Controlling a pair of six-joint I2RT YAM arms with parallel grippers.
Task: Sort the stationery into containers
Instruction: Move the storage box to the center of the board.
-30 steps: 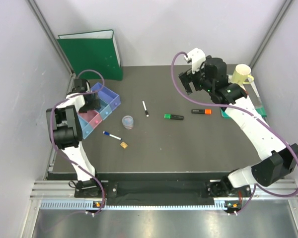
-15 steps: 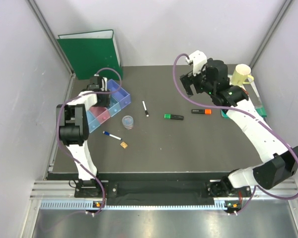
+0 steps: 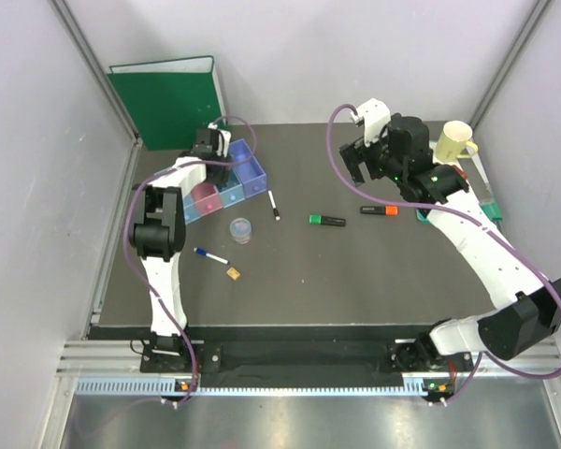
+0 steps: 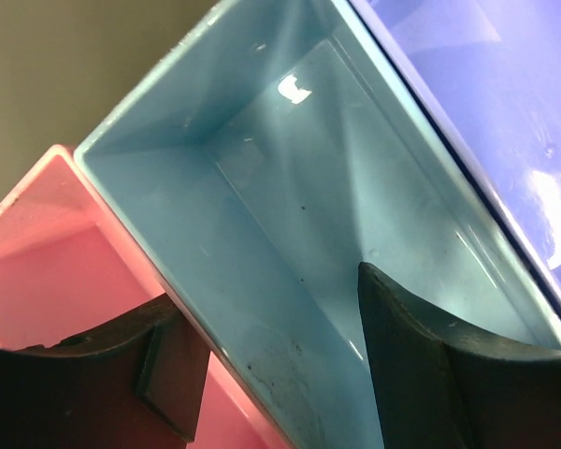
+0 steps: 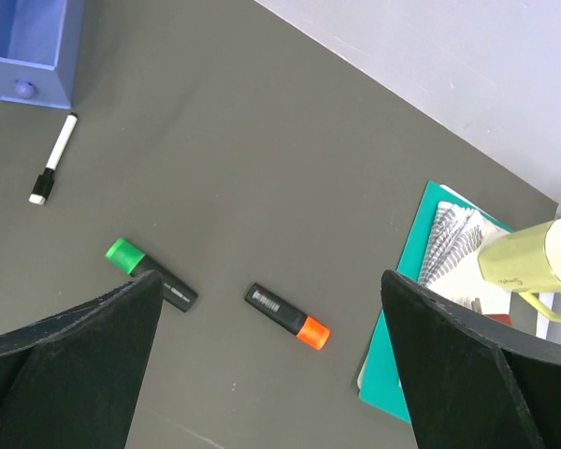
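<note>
The row of bins (image 3: 236,191) has slid rightward and toward the far edge, away from the left edge, and the left gripper (image 3: 213,166) has travelled with it; the right arm has barely shifted. The bins now sit near the far-left corner, in front of the green binder (image 3: 173,98).

In the left wrist view the claw is partly spread: one finger on the pink side, the other inside the light blue bin (image 4: 168,112) beside the purple one.

The right gripper (image 3: 360,161) hovers above the counter near the far edge, claw wide and holding nothing.

Loose on the counter:
- mid-counter: the black-capped pen (image 3: 274,204), the green-capped highlighter (image 3: 326,221) and the orange-capped highlighter (image 3: 379,210)
- toward the left edge: the round jar (image 3: 240,230), the blue-capped pen (image 3: 209,254) and the tan square (image 3: 233,273)
</note>
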